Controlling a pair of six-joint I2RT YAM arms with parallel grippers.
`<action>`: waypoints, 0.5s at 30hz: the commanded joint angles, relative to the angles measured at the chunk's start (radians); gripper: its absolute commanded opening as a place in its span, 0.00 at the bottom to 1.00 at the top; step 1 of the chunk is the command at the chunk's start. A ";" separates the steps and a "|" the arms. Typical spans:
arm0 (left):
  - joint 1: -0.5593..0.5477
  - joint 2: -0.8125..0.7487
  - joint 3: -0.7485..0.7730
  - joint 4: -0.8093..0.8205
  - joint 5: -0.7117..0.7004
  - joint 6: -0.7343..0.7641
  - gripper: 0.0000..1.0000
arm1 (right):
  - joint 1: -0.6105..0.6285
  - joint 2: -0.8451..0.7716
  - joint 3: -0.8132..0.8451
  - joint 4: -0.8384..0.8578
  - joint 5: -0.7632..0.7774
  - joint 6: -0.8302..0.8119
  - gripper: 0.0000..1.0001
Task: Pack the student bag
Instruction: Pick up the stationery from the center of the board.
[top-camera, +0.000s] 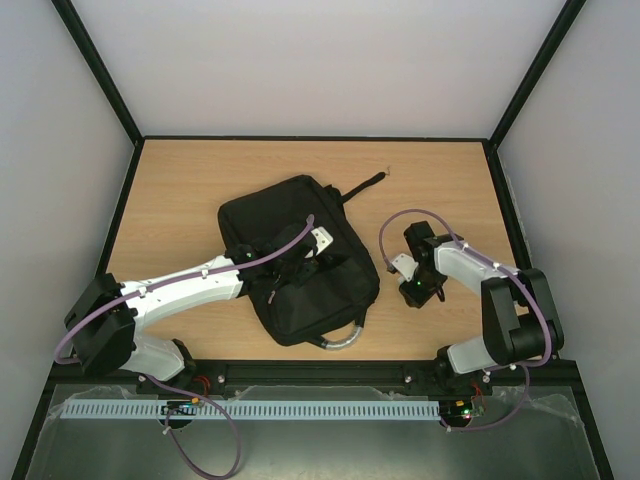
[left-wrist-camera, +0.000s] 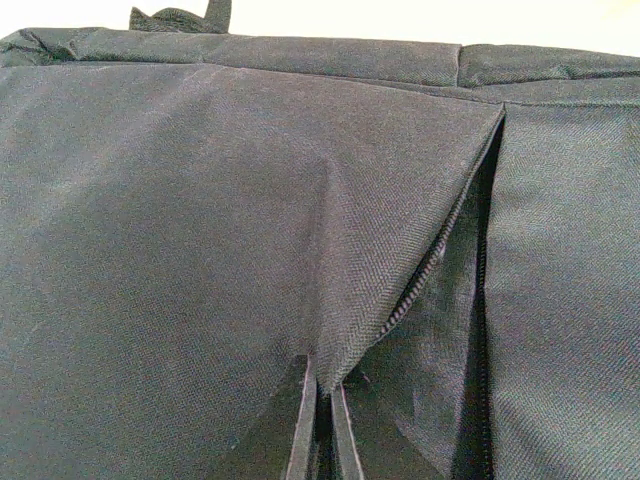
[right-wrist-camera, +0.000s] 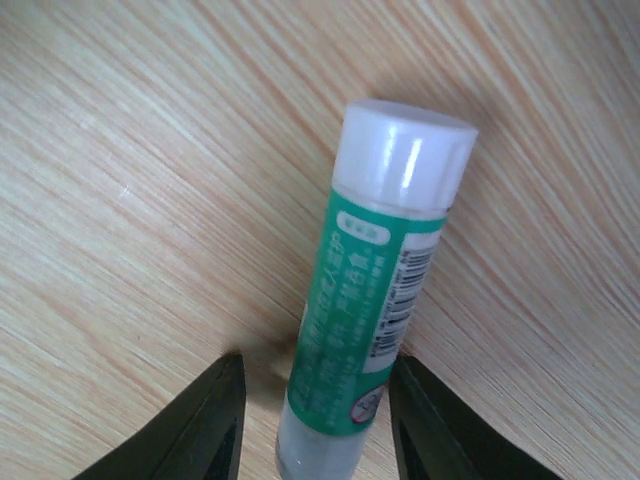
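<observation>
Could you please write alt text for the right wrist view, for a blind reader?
A green glue stick with a white cap rests on the light wooden table, its lower end between the right gripper's two open black fingers. One finger stands clear of it; the other is close beside it.

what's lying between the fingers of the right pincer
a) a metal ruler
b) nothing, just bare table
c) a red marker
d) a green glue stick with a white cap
D: the right wrist view shows a green-labelled glue stick with a white cap lying on the wooden table, with the right pincer standing one finger on each side of it.
</observation>
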 joint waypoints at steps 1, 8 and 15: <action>-0.002 -0.004 0.032 0.005 0.008 -0.004 0.02 | -0.004 0.038 -0.001 -0.013 -0.024 0.027 0.38; -0.001 -0.005 0.034 0.003 0.008 -0.004 0.02 | -0.004 0.033 -0.010 -0.006 0.015 0.046 0.26; -0.001 -0.007 0.033 0.003 0.009 -0.004 0.02 | -0.003 0.008 0.022 -0.050 -0.024 0.059 0.13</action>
